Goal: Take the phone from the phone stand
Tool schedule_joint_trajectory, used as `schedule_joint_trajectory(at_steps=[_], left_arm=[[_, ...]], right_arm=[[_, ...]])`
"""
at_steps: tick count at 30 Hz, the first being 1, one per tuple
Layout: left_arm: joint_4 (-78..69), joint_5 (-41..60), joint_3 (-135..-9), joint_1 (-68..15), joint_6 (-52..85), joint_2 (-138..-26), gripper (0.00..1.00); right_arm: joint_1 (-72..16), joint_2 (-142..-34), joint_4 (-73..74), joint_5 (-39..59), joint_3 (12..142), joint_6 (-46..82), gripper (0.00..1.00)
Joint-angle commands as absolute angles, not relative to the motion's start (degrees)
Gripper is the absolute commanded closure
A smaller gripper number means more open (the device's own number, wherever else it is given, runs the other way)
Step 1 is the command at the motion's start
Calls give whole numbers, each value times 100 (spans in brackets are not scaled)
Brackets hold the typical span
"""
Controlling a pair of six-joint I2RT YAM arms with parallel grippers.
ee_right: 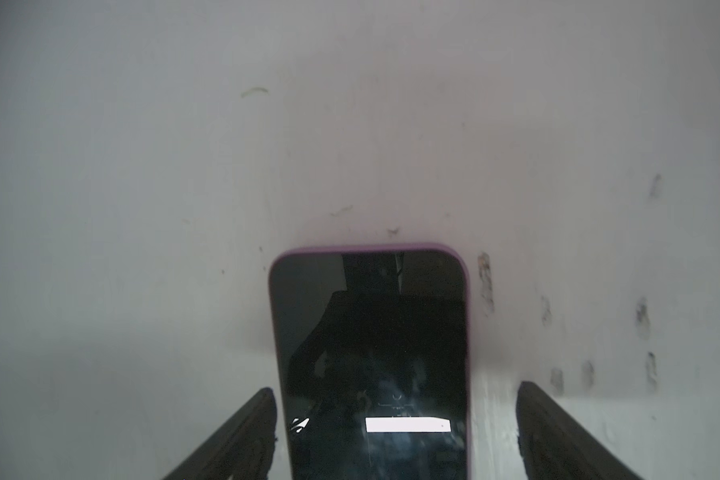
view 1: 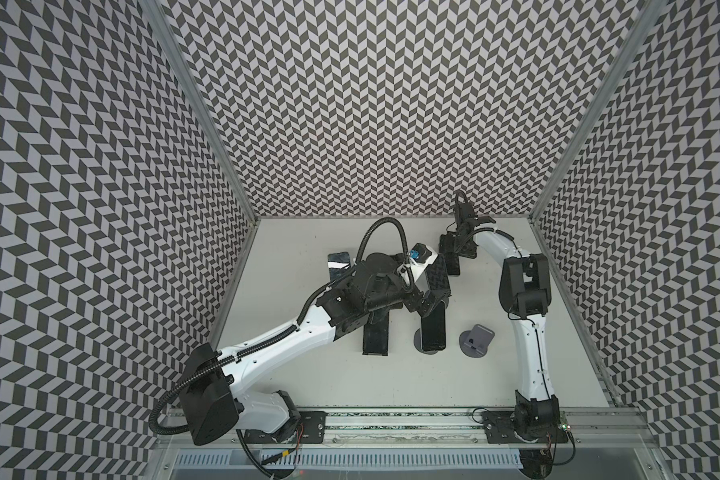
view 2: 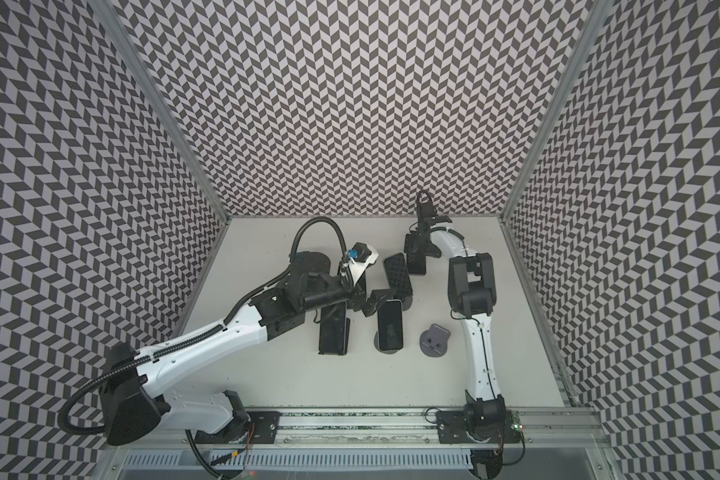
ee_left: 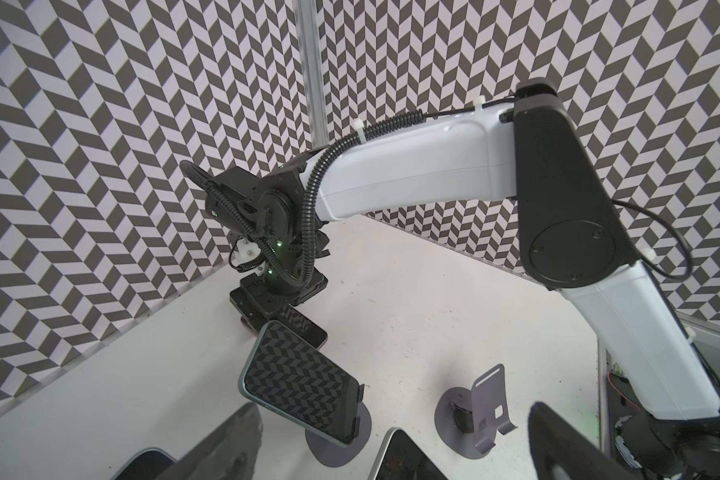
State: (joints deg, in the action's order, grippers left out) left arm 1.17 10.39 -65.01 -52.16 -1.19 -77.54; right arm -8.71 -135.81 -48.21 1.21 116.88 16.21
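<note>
**Two arms over a table of phones**

The long white and black left arm point(view 1: 275, 336) comes from the near left and bends over the middle of the flat white table point(view 1: 329, 374). Its left pincer point(view 1: 425, 305) hangs at the far end of a black phone with a pale edge point(view 1: 433, 328). The pincer is spread wide and grips nothing. This phone leans on a grey stand with a round foot point(view 1: 429, 352), in the middle of the table and a bit to the near side.

The white and black right arm point(view 1: 531, 345) rises from the near right, bends, and reaches to the far side. Its right pincer point(ee_right: 395, 390) points down over a black phone with a pink edge point(ee_right: 371, 332), which lies flat on the table with its screen up. This pincer is released: one finger point(ee_right: 242, 436) is just beside the phone's long side, and the other stands apart from it.

Just beyond the left pincer, a shiny phone that mirrors the zigzag wall point(ee_left: 300, 386) sits tilted on a second grey round-footed stand point(ee_left: 341, 449). To the right of the middle phone is a third grey stand point(view 1: 476, 338), bare. A dark phone point(view 1: 375, 332) sits left of the middle phone, partly under the left arm. I cannot tell if it is on a stand.
</note>
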Motion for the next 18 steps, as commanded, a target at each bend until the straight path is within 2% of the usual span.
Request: schedule_joint_trajectory(at_steps=[1,11,18], left_arm=[[405,1074,-6632,-5199,-447,-7590,0],[651,1019,-6322,-5220,-716,-7143,0],[425,1317,-5948,-5324,-983,-6821,0]], right_arm=[[-827,-12582,-4946,169,11359,1788,11],[-1092,-9653,-4483,-240,8174,2390,10],[-2025,-7843,-4801,-820,6466,3445,10]])
